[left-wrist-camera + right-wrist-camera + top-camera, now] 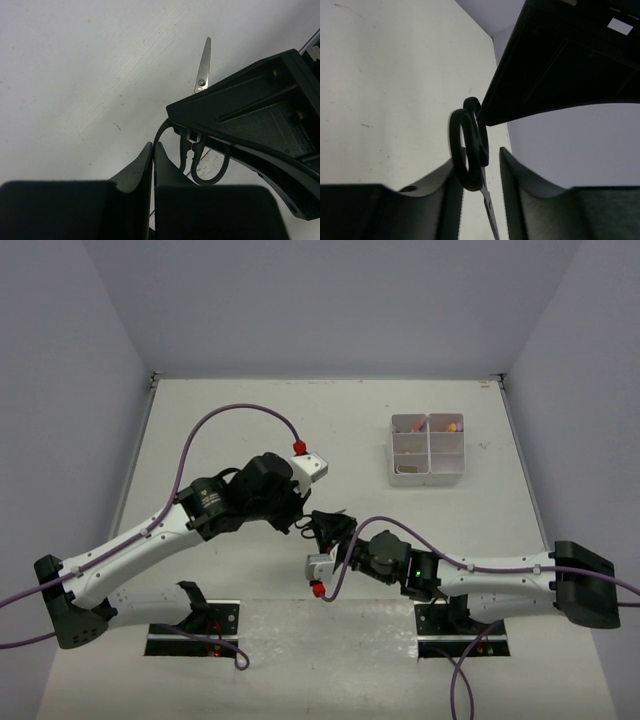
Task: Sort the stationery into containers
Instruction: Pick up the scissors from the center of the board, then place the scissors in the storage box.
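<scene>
Top external places the scissors (330, 524) at mid-worktop (230, 420) between both wrists, with the box (428, 448) well apart at 1 o'clock (some compartments hold items), but it hides the grip. Left wrist shows the blade (203, 62) pointing to 12 o'clock and the left jaws pinched shut on a handle loop's rim. Right wrist shows the black handle (466, 150) between the parted right jaws, with a gap at 3 o'clock.

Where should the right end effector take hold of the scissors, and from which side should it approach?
Probably at the black handle loops of the scissors, from the side opposite the left end effector, which seems to pinch one loop. The loops are thick and stand between the fingers of the right end effector; the blades are thin.
</scene>
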`<state>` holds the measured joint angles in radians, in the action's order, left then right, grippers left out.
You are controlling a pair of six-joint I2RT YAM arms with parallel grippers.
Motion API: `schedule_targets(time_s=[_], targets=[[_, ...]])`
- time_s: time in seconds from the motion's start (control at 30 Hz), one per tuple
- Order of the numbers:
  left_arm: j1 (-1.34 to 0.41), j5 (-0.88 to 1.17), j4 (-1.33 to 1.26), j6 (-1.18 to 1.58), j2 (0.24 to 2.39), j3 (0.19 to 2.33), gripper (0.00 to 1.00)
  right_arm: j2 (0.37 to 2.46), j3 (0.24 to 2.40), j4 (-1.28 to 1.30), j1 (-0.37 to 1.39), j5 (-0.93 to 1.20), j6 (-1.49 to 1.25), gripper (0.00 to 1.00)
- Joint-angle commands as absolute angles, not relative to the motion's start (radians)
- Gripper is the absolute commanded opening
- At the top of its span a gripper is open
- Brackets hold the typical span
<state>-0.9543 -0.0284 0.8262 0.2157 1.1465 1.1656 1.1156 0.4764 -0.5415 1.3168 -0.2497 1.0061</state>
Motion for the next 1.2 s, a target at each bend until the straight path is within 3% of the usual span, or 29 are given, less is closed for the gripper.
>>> schedule_targets(time_s=[0.0, 0.13, 0.27, 0.3, 0.43, 0.47, 0.5, 0.67, 0.87, 1.17], targets=[[-0.957, -0.005, 0.782, 0.195, 1.149, 1.189, 0.00, 1.141, 0.522, -0.613, 1.313, -0.267, 0.996, 0.22], [-0.956, -0.025, 0.763, 0.211, 1.149, 1.198, 0.00, 1.163, 0.516, -0.644, 1.314, -0.283, 0.994, 0.02], [-0.956, -0.065, 0.741, 0.237, 1.153, 1.220, 0.05, 1.166, 0.482, -0.714, 1.315, -0.284, 0.976, 0.00], [-0.956, -0.100, 0.737, 0.245, 1.150, 1.222, 0.17, 1.165, 0.478, -0.725, 1.315, -0.279, 0.961, 0.00], [-0.956, -0.276, 0.716, 0.301, 1.121, 1.275, 0.86, 1.148, 0.453, -0.740, 1.289, -0.273, 0.891, 0.00], [-0.957, -0.328, 0.716, 0.308, 1.118, 1.293, 0.97, 1.146, 0.448, -0.743, 1.284, -0.275, 0.867, 0.00], [-0.956, -0.421, 0.732, 0.330, 1.114, 1.322, 1.00, 1.133, 0.446, -0.744, 1.257, -0.277, 0.814, 0.00], [-0.954, -0.860, 0.750, 0.398, 1.000, 1.362, 1.00, 1.025, 0.405, -0.742, 1.118, -0.328, 0.518, 0.00], [-0.954, -0.760, 0.693, 0.332, 0.831, 1.146, 1.00, 0.794, 0.322, -0.692, 0.938, -0.606, 0.187, 0.00], [-0.954, -0.620, 0.601, 0.378, 0.661, 0.853, 1.00, 0.655, 0.290, -0.549, 0.499, -0.775, -0.240, 0.00]])
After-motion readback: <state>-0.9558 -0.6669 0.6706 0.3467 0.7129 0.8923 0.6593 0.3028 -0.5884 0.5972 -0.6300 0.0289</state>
